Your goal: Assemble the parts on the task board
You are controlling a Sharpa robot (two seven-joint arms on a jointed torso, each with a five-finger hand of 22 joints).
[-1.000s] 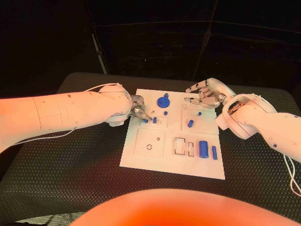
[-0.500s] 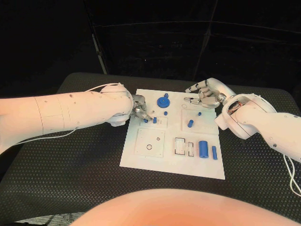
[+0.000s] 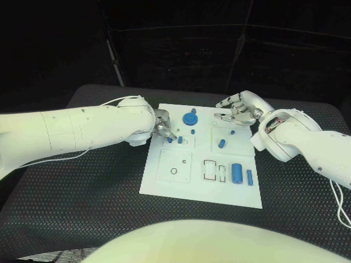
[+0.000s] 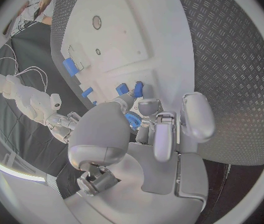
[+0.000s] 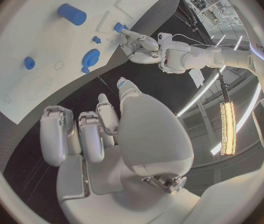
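The white rectangular task board [image 3: 187,186] lies in the middle of the head view on the black ribbed table mat [image 3: 73,203]. Small blue plastic parts are spread over it: a round blue disc with a knob [image 3: 191,118] near the board's upper edge, a tiny blue stud [image 3: 193,131] just below that, a short blue peg [image 3: 180,139] and another short blue peg [image 3: 169,140] at the upper left of the board, a slanted blue pin [image 3: 222,143] right of centre, a small blue piece [image 3: 232,132] above it, and at the lower right a thick blue cylinder [image 3: 237,173] with a thin blue bar [image 3: 250,177] just beside it. Left of those two are rectangular recesses [image 3: 215,170], and a round hole [image 3: 174,171] sits in the lower-left panel.

The silver left hand [image 3: 160,126] reaches in from the left of the frame and its fingertips [image 3: 168,135] come down at the upper-left pegs. In the left wrist view the left hand's fingers are close by two blue pegs standing on the board [image 4: 129,89].

The silver right hand [image 3: 237,111] sits at the upper right of the board, fingers curled inward over its top-right corner; in the right wrist view the fingers [image 5: 82,134] are bent in with nothing between them, raised clear of the board.
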